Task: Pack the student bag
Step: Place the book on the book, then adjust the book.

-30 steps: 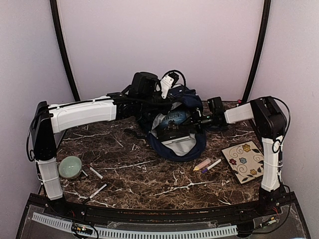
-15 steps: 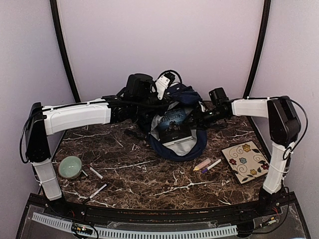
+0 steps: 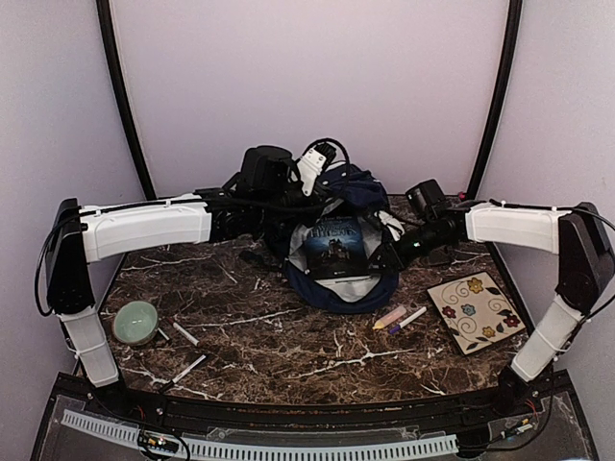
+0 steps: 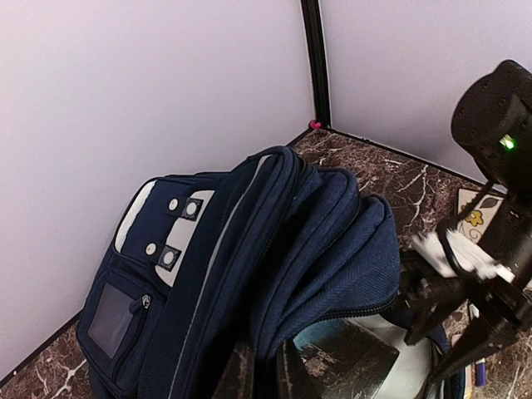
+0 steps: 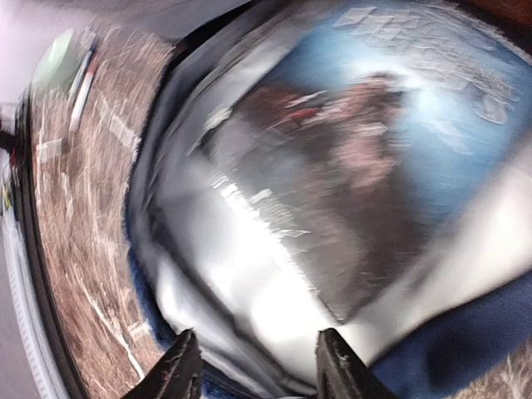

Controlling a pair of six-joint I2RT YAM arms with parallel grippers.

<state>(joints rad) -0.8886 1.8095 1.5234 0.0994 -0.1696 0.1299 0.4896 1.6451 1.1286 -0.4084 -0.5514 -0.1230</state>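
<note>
Inside the student bag, the book has an unreadable title; left tool closed, right tool open.

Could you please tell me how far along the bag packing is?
Done: a book sits in the open student bag. In hand: the left gripper seems to hold the bag's top up; the right gripper is open and empty beside the opening. Left: the flowered pad, crayons and pens lie on the table.
</note>
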